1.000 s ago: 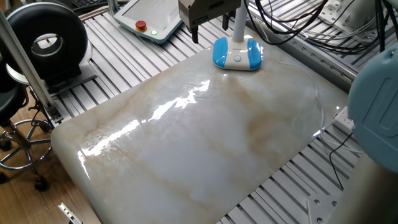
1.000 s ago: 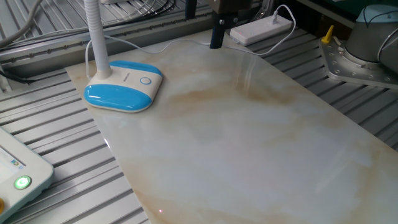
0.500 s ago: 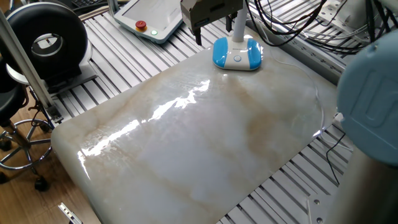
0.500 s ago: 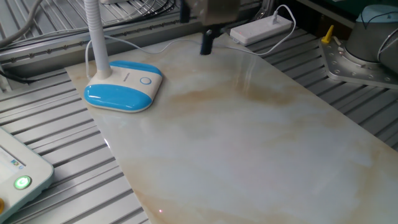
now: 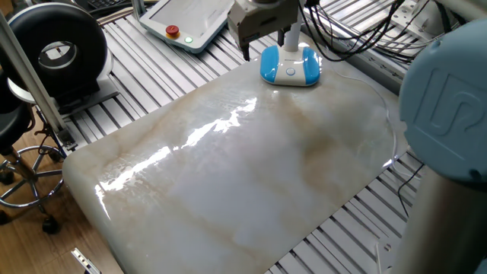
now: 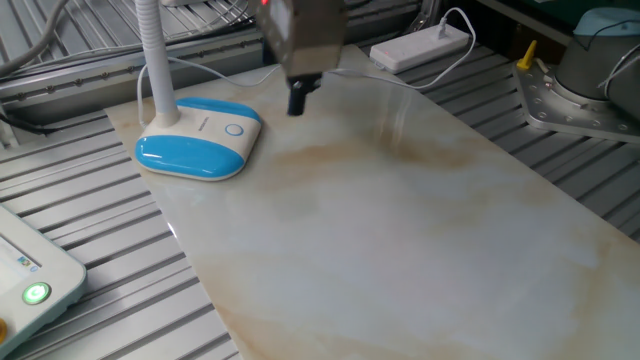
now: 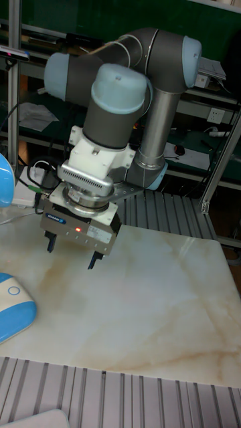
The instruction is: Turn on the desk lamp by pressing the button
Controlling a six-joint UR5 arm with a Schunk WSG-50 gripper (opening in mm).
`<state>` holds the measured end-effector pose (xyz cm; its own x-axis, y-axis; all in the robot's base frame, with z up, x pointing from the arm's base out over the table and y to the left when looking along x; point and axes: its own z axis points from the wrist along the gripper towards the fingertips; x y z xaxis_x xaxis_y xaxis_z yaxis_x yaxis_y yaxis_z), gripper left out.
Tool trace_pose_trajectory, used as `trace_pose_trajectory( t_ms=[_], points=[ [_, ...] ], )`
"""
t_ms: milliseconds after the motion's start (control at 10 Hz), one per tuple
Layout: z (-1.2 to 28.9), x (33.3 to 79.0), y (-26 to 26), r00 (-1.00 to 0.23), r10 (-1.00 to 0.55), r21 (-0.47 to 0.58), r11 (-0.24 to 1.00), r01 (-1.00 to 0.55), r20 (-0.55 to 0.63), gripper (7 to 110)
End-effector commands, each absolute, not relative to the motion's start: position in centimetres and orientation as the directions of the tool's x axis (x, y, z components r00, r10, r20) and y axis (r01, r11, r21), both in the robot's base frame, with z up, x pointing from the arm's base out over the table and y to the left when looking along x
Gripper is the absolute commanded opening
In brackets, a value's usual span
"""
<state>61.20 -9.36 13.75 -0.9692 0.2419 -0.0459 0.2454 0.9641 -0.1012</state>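
The desk lamp's blue and white base (image 5: 291, 66) stands at the far corner of the marble slab (image 5: 243, 175), with its slim white neck (image 6: 152, 60) rising from it. On the white part of the base (image 6: 198, 140) sits a small round button (image 6: 234, 129), also seen on the base (image 7: 12, 304) in the tall fixed view. My gripper (image 7: 71, 253) hangs well above the slab, beside the base and apart from it. Its fingers are open with nothing between them. One dark fingertip (image 6: 297, 98) hovers to the left of the button.
A white pendant with a red button (image 5: 186, 23) lies on the slatted table beyond the slab. A black ring-shaped unit (image 5: 53, 49) stands at the left. A white power strip (image 6: 420, 45) and cords lie behind the slab. The arm's blue joint (image 5: 445, 91) fills the right side.
The gripper has moved across the back of the slab toward the lamp base and come lower. The lamp has not moved.
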Motion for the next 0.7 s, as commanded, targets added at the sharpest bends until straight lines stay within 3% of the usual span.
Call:
trace_pose_trajectory(
  t_ms=[0,600],
  points=[
    [10.9,62.3,-10.4,-0.960,0.266,-0.060,0.960,0.272,-0.089,88],
    [8.7,62.4,-10.6,-0.956,0.276,-0.034,0.959,0.280,-0.100,88]
  ],
)
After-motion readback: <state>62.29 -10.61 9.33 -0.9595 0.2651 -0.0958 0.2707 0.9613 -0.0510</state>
